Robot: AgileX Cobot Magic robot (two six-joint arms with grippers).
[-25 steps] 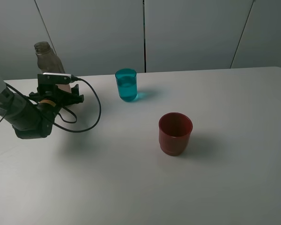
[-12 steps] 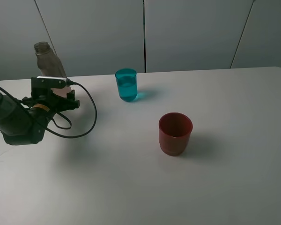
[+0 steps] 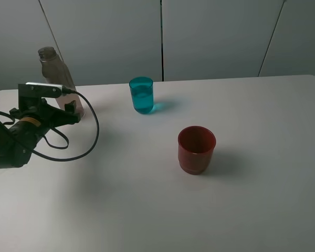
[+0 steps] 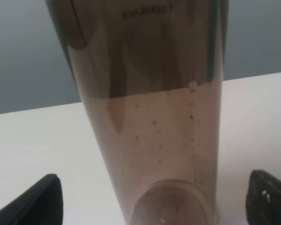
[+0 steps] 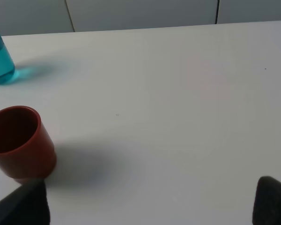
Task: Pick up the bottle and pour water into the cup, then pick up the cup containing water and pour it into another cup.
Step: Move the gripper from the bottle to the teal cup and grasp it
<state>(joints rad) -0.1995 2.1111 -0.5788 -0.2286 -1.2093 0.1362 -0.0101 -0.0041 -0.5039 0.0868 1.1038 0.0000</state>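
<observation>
Grey wall panels back a plain white worktop (image 3: 262, 199). My left jaws stand wide apart, flanking the base of the bottle (image 3: 59, 76) without touching it; it stands near the far left edge, partly full. The right jaws look apart too, holding nothing. The cup (image 3: 141, 95) holds water and stands well apart from the red cup (image 3: 196, 149), which looks empty. My worry is a fingertip or the loose cable (image 3: 98, 131) clipping the bottle and toppling it. Reaching from the right, I could also knock the red cup or squeeze the teal one and slop water.
</observation>
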